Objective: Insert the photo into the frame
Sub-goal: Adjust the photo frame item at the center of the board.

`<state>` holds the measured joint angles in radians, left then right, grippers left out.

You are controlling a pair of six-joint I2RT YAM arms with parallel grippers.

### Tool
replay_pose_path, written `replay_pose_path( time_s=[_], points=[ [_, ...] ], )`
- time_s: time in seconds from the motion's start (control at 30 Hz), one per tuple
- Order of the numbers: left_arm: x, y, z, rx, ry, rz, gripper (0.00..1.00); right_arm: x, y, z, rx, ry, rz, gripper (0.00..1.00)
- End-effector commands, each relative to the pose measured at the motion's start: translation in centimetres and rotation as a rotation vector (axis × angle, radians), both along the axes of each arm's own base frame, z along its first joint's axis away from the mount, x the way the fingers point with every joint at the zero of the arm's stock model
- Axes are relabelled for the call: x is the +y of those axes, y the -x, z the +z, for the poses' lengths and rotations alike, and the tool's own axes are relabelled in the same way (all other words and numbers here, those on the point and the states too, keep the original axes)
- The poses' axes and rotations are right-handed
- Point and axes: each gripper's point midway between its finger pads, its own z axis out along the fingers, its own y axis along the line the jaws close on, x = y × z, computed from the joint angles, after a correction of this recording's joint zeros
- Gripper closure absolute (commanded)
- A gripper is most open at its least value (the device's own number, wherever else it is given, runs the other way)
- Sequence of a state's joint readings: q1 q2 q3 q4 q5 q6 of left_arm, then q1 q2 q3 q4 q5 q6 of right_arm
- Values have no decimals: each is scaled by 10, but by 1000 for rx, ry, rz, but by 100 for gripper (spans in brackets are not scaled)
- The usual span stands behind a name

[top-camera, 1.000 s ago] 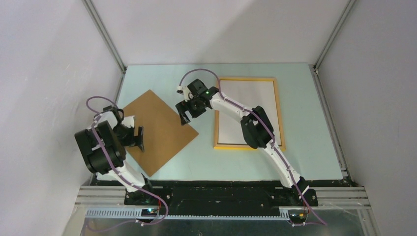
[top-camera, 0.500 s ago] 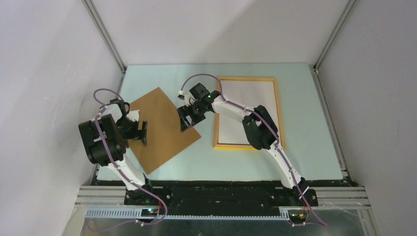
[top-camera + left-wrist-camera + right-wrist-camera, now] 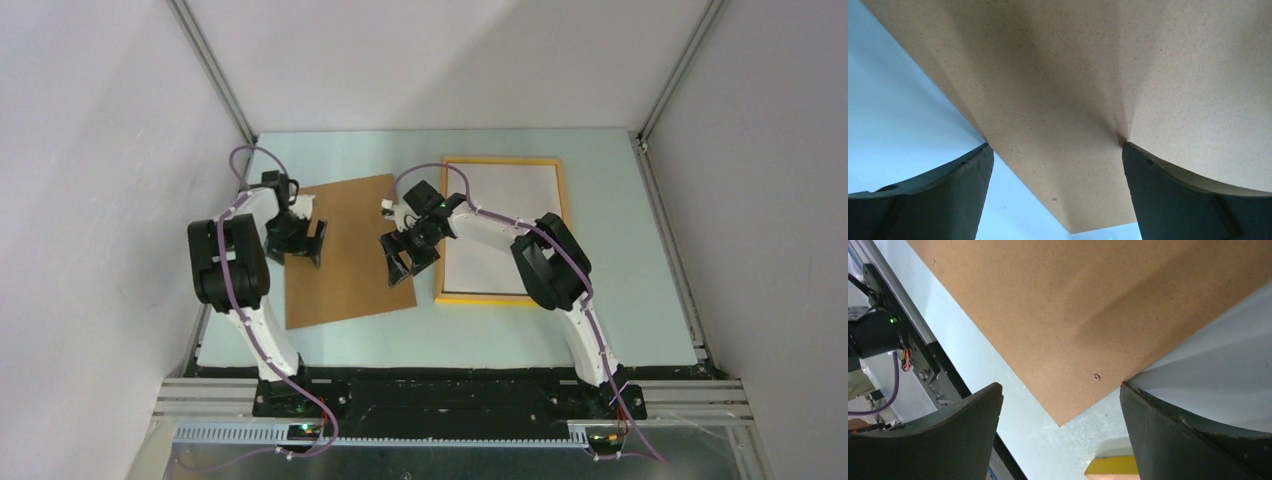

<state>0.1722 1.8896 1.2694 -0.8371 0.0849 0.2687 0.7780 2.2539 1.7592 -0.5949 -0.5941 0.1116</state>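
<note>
my left gripper (image 3: 303, 243) is wide, straddling the brown board's (image 3: 345, 255) left edge. my right gripper (image 3: 410, 262) is wide at the board's right edge. frame (image 3: 500, 160) lies flat just right of the board, white sheet (image 3: 510, 195) inside.

Matt speckled brown fibreboard sheet (image 3: 350, 265), yellow wooden frame (image 3: 500, 160) edges, smooth pale-blue table (image 3: 640, 320)

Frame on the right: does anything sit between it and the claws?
Only the brown backing board, flat beside the frame. The left gripper is at its left edge; the right gripper at its frame-side edge.
</note>
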Motion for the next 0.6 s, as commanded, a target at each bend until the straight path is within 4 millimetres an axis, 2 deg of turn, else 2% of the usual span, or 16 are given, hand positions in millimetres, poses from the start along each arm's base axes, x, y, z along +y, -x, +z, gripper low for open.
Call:
replay_pose_path(
  time_s=[0.0, 0.13, 0.37, 0.57],
  points=[
    [-55, -23, 8, -35, 130, -64, 2, -6, 19, -2, 0, 2, 53, 9],
    [-58, -38, 15, -61, 122, -53, 1, -14, 8, 5, -61, 24, 38, 8],
    [-46, -51, 36, -127, 55, -21, 0, -33, -52, 21, -175, 61, -82, 7],
    [-33, -65, 40, -148, 23, 34, 0, -43, -94, 16, -247, 121, -154, 7]
  ],
)
